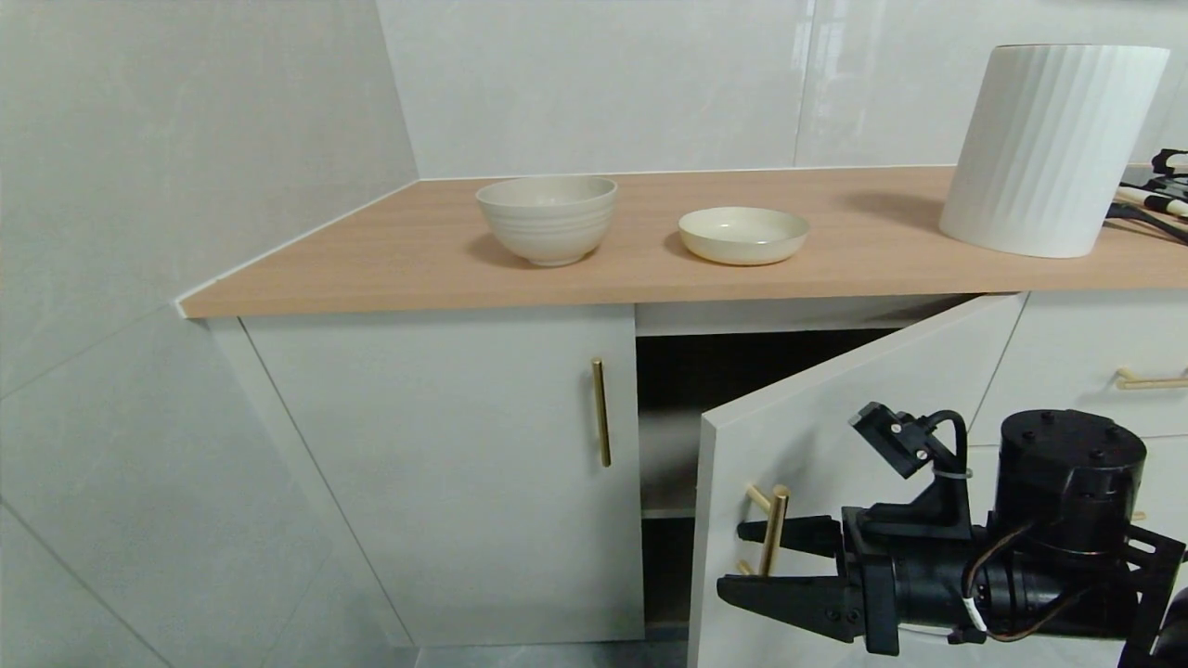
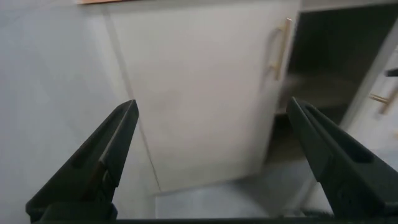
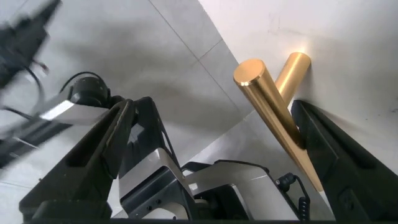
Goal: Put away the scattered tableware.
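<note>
A cream ribbed bowl (image 1: 548, 218) and a shallow pale dish (image 1: 742, 234) stand side by side on the wooden countertop (image 1: 371, 269). Below them, the right cabinet door (image 1: 835, 408) is swung partly open. My right gripper (image 1: 730, 559) is open at that door's gold handle (image 1: 775, 529). In the right wrist view the gold handle (image 3: 273, 112) lies between the spread fingers of the right gripper (image 3: 211, 109), close to one finger (image 3: 329, 155). My left gripper (image 2: 211, 106) is open and holds nothing, low in front of the closed left door (image 2: 199, 93).
A tall white ribbed container (image 1: 1053, 148) stands at the counter's right end, with dark cables or utensils (image 1: 1155, 190) beyond it. The closed left door carries a gold handle (image 1: 601, 413). A shelf (image 1: 664, 464) shows inside the opened cabinet. Tiled walls close off the left and back.
</note>
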`<state>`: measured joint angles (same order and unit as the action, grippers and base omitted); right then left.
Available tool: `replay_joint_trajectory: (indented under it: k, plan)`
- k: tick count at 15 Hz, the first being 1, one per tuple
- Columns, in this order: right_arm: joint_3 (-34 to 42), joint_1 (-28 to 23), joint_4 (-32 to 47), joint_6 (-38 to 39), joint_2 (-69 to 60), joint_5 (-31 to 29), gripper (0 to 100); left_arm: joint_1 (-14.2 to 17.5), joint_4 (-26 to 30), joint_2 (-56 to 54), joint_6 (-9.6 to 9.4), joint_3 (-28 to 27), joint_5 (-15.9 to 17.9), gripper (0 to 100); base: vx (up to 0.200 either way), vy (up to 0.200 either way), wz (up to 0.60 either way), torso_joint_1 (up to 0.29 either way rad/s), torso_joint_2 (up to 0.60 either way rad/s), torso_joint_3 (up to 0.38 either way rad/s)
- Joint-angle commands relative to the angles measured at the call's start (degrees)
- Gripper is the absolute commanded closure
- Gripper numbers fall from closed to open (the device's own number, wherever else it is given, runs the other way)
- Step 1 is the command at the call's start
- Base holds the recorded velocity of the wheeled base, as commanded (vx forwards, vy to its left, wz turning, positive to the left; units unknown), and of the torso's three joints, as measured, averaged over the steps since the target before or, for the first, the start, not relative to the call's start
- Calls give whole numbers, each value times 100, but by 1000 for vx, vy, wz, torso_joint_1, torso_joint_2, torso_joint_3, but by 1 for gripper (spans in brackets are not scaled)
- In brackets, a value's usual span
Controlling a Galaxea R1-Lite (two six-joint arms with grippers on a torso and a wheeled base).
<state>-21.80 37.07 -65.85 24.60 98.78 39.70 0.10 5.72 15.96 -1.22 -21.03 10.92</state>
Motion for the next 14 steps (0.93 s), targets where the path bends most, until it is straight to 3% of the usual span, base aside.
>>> replay_joint_trajectory:
  k: [1,3,4,7,8,9,11,12,14]
  plan:
    - [9,2,-42,-8,-34,20,0,-1,17,2438,-309,-1184,349,0,0,0,0,0,0,0]
    - [26,2,-42,-8,-52,20,0,-89,-132,2975,-318,-1457,455,0,0,0,0,0,0,0]
    - [35,2,-42,-8,-61,20,0,-484,-370,3581,-186,-1729,762,0,0,0,0,0,0,0]
    - [35,2,-42,-17,36,20,0,-1759,-1029,4530,430,-1729,947,0,0,0,0,0,0,0]
    - [35,2,-42,-17,54,20,0,-2207,-1415,4908,807,-1703,947,0,0,0,0,0,0,0]
    - [35,2,-42,-17,18,20,0,-2462,-1829,5225,1001,-1694,947,0,0,0,0,0,0,0]
    - [35,2,-42,-175,27,11,0,-2682,-2435,5682,1027,-1606,956,0,0,0,0,0,0,0]
    - [35,-7,-42,-289,54,2,0,-2761,-2602,5893,992,-1571,956,100,0,0,0,0,0,0]
    - [35,2,-42,-324,115,2,0,-2770,-3015,6306,957,-1536,947,100,0,0,0,0,0,0]
